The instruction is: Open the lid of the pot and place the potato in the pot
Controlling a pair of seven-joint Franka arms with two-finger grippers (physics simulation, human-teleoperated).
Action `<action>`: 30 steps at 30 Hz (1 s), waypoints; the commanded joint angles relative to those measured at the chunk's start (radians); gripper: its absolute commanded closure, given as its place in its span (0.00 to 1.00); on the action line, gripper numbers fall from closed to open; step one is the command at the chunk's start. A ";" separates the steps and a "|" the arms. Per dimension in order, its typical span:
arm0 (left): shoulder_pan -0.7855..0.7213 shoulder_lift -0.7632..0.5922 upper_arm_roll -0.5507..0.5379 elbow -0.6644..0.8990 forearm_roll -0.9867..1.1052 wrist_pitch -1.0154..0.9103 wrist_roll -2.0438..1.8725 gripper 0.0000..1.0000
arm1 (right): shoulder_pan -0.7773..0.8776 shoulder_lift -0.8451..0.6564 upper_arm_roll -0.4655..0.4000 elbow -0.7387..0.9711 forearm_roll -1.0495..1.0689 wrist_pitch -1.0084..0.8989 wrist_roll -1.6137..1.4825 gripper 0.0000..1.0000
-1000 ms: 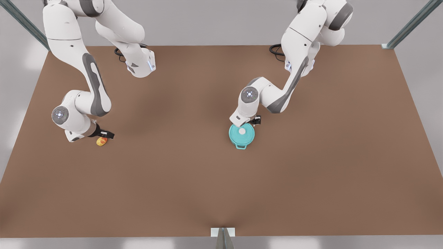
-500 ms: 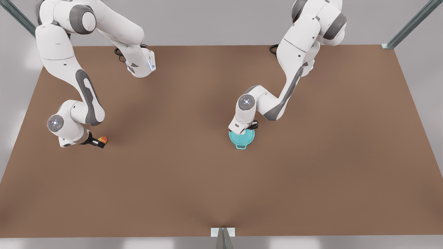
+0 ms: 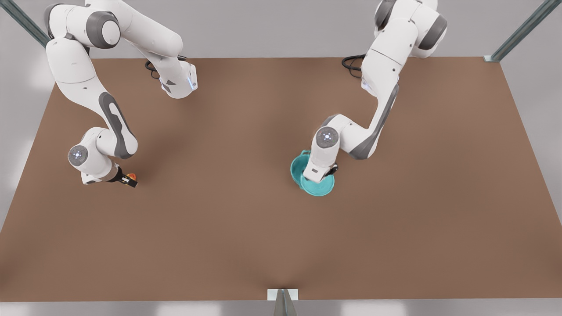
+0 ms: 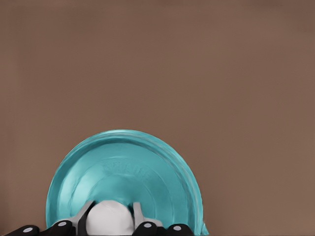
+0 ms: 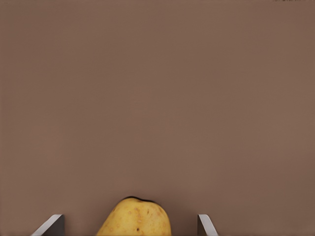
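Left gripper point(image 4: 110, 221) clamps the white knob of the pot lid point(image 3: 322, 186), held partly over the pot point(image 3: 297, 169), only partly exposing it. Right gripper point(image 5: 130, 226) straddles the potato point(image 5: 134, 218) on the table point(image 3: 246, 228), fingers apart (grasp pending).

The front view looks steeply down from high above the brown worktop point(image 3: 246, 237), facing both arm bases at the far edge. The left wrist view rides close behind the left claw point(image 4: 112, 220), looking past it onto the pot lid point(image 4: 125, 172). The right wrist view sits close behind the right claw point(image 5: 130, 223), with the potato point(image 5: 135, 219) between its fingers point(image 5: 51, 225). All share the worktop.
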 commanded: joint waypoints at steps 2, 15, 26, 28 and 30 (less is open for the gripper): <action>0.161 0.012 0.002 0.003 -0.007 -0.023 0.548 0.62 | 0.000 -0.003 0.000 -0.014 0.001 0.031 0.018 0.00; 0.276 0.204 0.008 0.090 0.021 0.215 0.818 0.00 | -0.018 -0.010 0.003 -0.040 0.002 0.053 0.024 0.19; 0.560 -0.109 0.013 0.486 -0.236 -0.851 0.908 0.00 | -0.017 -0.026 0.003 -0.040 0.004 0.040 0.024 0.41; 0.572 -0.123 0.016 0.478 -0.239 -0.887 0.893 0.00 | -0.017 -0.033 0.006 -0.040 0.004 0.037 0.027 0.42; 0.584 -0.126 0.013 0.478 -0.236 -0.887 0.902 0.00 | -0.015 -0.064 0.023 -0.040 0.008 0.013 0.031 0.41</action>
